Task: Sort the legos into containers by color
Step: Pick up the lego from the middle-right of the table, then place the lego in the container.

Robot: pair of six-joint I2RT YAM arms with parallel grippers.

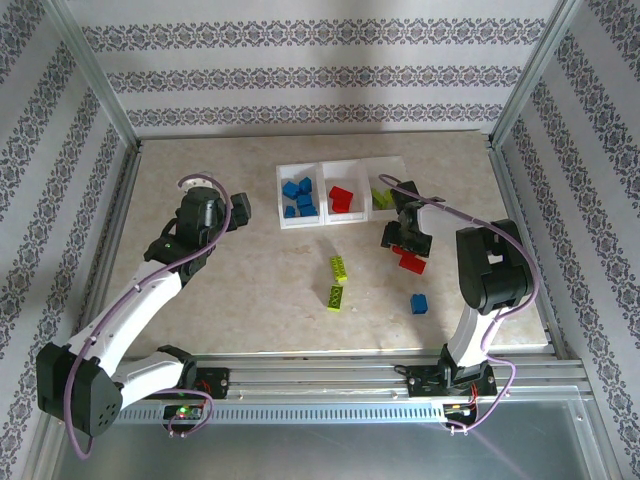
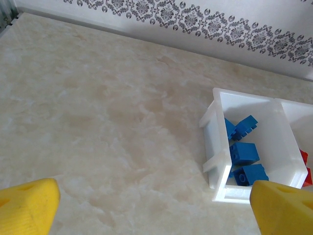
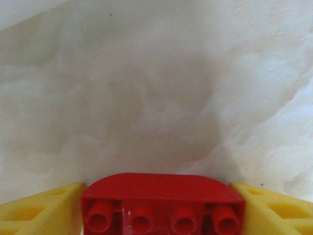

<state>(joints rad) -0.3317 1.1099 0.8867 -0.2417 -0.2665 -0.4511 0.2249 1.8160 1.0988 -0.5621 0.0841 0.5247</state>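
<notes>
Risk, grip: the right gripper (image 1: pixel 404 246) is about to pinch the red brick (image 3: pixel 161 200) by its 2 ends, right at the fingertips. So shallow a hold could let the brick twist or slip on lifting.
Risk, drop: the middle bin (image 1: pixel 345 175) is narrow, so an off-centre release could land red among its neighbours' colours.
Left arm: bent, with the left gripper (image 1: pixel 236 210) hovering just left of the tray (image 1: pixel 320 225), fingers wide apart and holding nothing.
Loose bricks: 2 green bricks (image 1: pixel 339 267) lie mid-table (image 1: pixel 230 290); 1 blue brick (image 1: pixel 419 303) lies nearer the right base.
Right arm: elbow raised and wrist pointing down, with the gripper low over the table just in front of the tray's right bin.
</notes>
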